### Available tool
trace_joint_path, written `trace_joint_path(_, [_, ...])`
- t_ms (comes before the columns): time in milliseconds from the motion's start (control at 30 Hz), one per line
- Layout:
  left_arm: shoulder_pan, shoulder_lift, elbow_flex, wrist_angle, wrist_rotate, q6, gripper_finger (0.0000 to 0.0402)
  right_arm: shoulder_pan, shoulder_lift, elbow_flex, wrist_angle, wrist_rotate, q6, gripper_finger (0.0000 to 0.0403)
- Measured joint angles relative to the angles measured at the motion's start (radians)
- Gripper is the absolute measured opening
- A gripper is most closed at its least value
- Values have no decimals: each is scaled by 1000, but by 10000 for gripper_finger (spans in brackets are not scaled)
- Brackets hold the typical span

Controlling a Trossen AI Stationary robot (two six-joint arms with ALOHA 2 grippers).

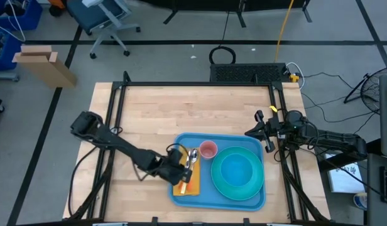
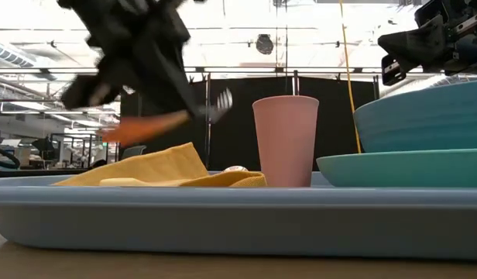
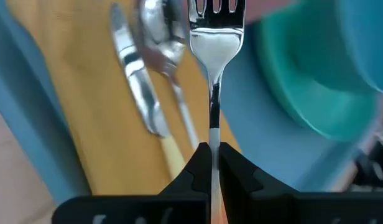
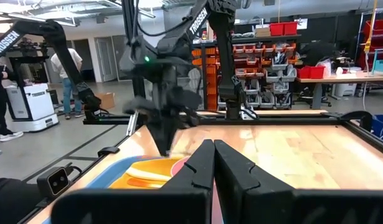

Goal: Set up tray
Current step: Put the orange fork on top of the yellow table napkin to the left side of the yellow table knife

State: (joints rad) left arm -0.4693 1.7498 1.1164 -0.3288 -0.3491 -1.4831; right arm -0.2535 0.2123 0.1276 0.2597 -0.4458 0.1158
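The blue tray [image 1: 190,139] [image 2: 238,213] lies at the table's near right. On it sit a teal plate [image 1: 259,188] [image 2: 401,167] bearing a teal bowl [image 1: 236,169] [image 2: 424,116], an upright pink cup [image 1: 208,149] [image 2: 285,139], and a yellow napkin [image 2: 161,170] [image 3: 86,93]. A knife [image 3: 135,74] and a spoon [image 3: 160,31] rest on the napkin. My left gripper [image 1: 181,171] [image 3: 214,165] hovers over the napkin, shut on a fork [image 3: 215,43] [image 2: 223,99]. My right gripper [image 1: 251,133] [image 4: 213,158] waits, shut, beyond the tray's far right corner. My left gripper pinches the fork between its two fingers [image 3: 198,168] at the handle [image 3: 214,134], where the steel stem meets the orange grip [image 2: 138,128]. It comes slanting down from the table's left. The fork is lifted clear above the napkin, near level, tines pointing away toward the cup.
Bare wooden table [image 1: 181,107] stretches on the far side and left of the tray. Black frame rails [image 1: 118,107] run along the table's sides. A person [image 4: 70,81] stands in the room beyond the table.
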Motion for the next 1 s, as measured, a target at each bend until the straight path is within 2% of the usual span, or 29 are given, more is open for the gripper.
trace_joint_path(233, [7, 66, 0, -33, 15, -122, 10, 0, 0, 0, -3, 0, -4, 0])
trace_joint_path(500, [-37, 112, 2, -79, 10, -348, 10, 0, 0, 0, -3, -1, -4, 0])
trace_joint_path(800, [-28, 136, 2, -105, 72, -371, 12, 0, 3, 0, -10, -1, -15, 0])
trace_joint_path(1000, [-29, 138, 2, -118, 67, -377, 53, 0, 5, 0, -10, -1, -15, 0])
